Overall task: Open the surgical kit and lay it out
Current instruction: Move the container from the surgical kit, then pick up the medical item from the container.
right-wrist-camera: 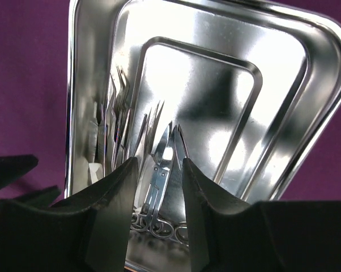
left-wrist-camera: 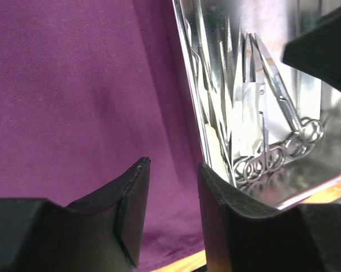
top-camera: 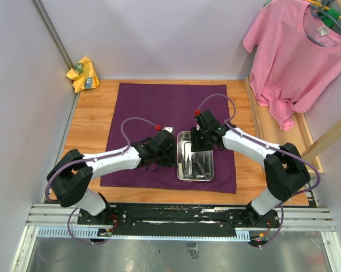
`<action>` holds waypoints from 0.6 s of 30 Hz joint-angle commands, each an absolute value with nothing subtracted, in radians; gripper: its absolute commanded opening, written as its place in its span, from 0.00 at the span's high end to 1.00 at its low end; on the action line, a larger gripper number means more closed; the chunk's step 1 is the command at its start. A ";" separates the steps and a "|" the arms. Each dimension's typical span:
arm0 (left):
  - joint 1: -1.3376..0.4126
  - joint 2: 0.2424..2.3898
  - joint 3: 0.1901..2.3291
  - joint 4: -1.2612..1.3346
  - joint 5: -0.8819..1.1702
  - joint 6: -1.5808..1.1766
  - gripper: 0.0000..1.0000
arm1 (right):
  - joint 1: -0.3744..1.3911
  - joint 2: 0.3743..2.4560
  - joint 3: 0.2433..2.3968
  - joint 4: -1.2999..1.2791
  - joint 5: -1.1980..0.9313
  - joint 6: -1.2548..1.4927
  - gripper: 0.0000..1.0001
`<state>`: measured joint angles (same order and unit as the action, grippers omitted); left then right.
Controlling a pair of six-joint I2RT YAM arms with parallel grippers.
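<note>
Left pincer (left-wrist-camera: 171, 170) and right pincer (right-wrist-camera: 157, 164): fingers apart on both, nothing gripped.
Purple cloth wrap (top-camera: 148, 107) lay spread flat over the middle of the tabletop (top-camera: 91, 124), running up toward the far edge. Steel tray (right-wrist-camera: 216, 85) sat on its near-right part, close to the cloth's near hem. Left pincer hung over the cloth just beside the tray's left rim. Right pincer hung over the tray, scissors (right-wrist-camera: 169, 144) tips visible in the gap between its fingers, contact unclear. Forceps (right-wrist-camera: 116, 107) and white gauze (left-wrist-camera: 244, 122) lay in the tray beside the scissors.
</note>
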<state>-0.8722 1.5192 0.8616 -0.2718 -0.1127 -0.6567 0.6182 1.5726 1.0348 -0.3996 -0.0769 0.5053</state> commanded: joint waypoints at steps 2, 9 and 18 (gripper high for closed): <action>-0.879 1.413 0.839 -0.280 -0.145 -0.649 0.52 | 0.641 1.627 1.092 -0.394 -0.041 0.534 0.61; -0.865 1.356 0.829 -0.289 -0.160 -0.648 0.49 | 0.652 1.679 1.126 -0.393 -0.028 0.544 0.61; -0.828 1.340 0.787 -0.271 -0.140 -0.640 0.49 | 0.672 1.731 1.154 -0.405 -0.005 0.549 0.66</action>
<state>-0.8417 1.3689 0.8089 -0.2852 -0.1371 -0.6525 0.6449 1.7100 1.1225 -0.3901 -0.0399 0.5358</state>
